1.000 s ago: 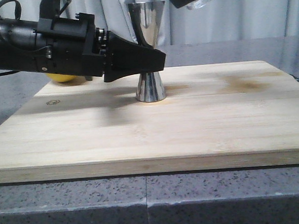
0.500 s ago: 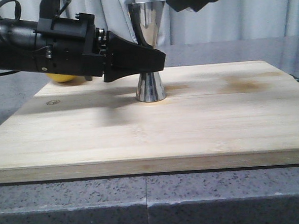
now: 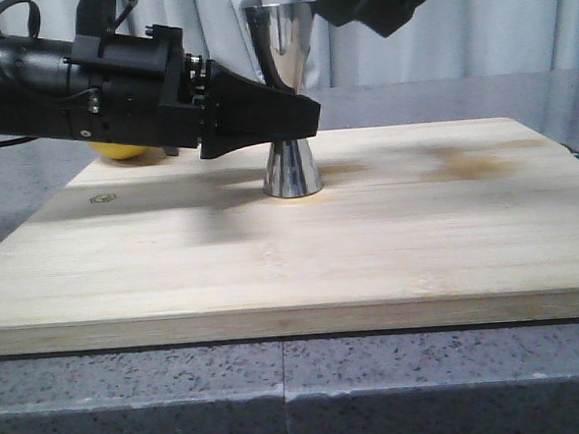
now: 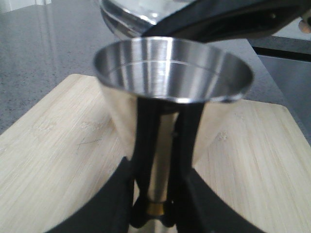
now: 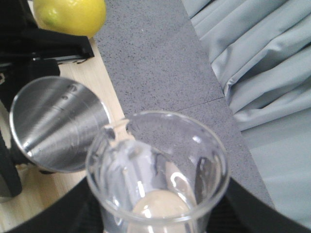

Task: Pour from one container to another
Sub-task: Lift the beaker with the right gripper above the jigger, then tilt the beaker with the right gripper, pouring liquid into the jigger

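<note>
With the steel jigger (image 4: 172, 73) clamped at its waist by the left pincer (image 4: 158, 213) and the glass beaker (image 5: 158, 170) gripped tilted by the right pincer (image 3: 379, 0), liquid could be spilled if the lip is misaligned.

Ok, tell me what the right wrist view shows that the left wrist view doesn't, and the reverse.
Only the right wrist view shows the yellow lemon, the grey curtain, and the glass beaker from above, its pour lip beside the jigger's rim. Only the left wrist view shows the left gripper clamped at the jigger's gold-banded waist. Both show the steel jigger with its open cup, the wooden board and the grey countertop.
</note>
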`<state>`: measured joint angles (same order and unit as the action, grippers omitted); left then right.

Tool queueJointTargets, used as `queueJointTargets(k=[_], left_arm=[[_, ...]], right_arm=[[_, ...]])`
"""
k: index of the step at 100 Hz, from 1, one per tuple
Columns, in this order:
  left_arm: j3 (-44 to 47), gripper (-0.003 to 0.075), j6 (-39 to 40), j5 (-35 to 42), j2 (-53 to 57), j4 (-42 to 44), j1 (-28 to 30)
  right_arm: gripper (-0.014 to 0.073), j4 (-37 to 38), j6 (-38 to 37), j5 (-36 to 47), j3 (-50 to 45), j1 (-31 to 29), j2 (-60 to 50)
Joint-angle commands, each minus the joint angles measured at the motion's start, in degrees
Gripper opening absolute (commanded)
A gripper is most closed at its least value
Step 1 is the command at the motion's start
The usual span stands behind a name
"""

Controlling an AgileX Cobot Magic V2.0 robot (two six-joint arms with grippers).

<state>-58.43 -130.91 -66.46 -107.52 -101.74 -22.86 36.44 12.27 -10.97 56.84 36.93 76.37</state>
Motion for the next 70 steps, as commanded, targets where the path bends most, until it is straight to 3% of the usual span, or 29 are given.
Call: queueJointTargets(k=[1, 70], left_arm=[[-1.55, 0.0104, -0.10, -5.65, 2.15, -4.35, -0.51], [-1.55, 0.0104, -0.10, -5.65, 2.15, -4.35, -0.51]], right_arm=[[0.0237, 2.73, 0.34, 3.03, 2.07, 0.13, -1.52], [0.0237, 9.89, 0.34, 2.78, 3.95, 0.13, 1.03]])
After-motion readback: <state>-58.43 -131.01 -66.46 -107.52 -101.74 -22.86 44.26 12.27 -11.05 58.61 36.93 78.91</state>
